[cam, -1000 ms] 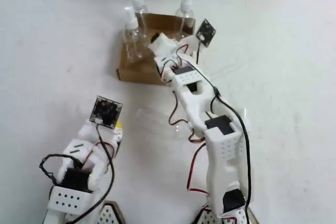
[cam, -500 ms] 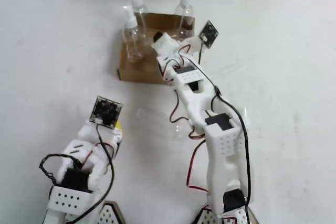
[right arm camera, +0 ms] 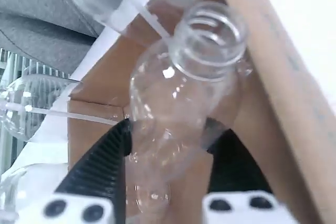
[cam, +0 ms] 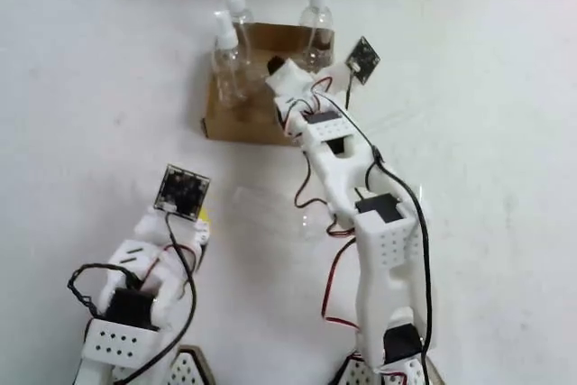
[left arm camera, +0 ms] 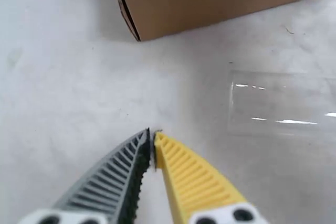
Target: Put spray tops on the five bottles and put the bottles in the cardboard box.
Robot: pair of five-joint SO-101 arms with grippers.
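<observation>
**Bottle (right arm camera: 178, 93) w/o spray top, held at cardboard box (cam: 236, 123)**

Bottle, neck open and tilted, was pinched betw. the fingers of the right gripper (right arm camera: 167, 128), within the box's walls. Three topped bottles (cam: 227, 65) stood upright twd. the box's far side. Left gripper (left arm camera: 152, 136), fingers pressed together w/ nothing betw. them, sat low over the table (left arm camera: 52, 77), apart from the box.

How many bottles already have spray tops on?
3, all standing in the cardboard box: far-left bottle, near-left bottle in front of it, far-right bottle. The right arm may hide more.
</observation>
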